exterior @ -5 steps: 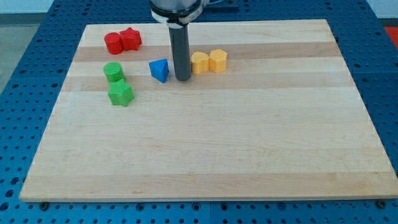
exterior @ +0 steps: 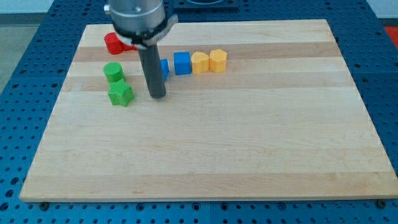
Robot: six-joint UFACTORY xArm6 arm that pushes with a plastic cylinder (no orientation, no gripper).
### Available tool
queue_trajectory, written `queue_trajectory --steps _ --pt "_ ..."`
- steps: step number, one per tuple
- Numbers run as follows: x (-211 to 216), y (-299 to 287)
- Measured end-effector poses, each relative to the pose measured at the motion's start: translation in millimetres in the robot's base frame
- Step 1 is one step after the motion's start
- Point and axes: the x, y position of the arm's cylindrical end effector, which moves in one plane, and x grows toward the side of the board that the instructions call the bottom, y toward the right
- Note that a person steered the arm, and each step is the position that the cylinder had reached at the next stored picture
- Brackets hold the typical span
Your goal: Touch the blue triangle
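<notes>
Tool: we have no claw, only the rod; my tip [exterior: 158,96] rests on the board [exterior: 249,143].
Blue triangle [exterior: 164,67]: mostly hidden behind the rod, left of the blue cube [exterior: 181,63], above the tip.
Handling: probably light, stiff, slides easily; we cannot grip it, only nudge its near face.

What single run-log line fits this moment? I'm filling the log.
task: touch blue triangle | my tip: just below it, contact unclear | blue cube to its right
</notes>
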Motion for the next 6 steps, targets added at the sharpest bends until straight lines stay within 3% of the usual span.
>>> queue_trajectory --steps 6 --pt "-29 -9"
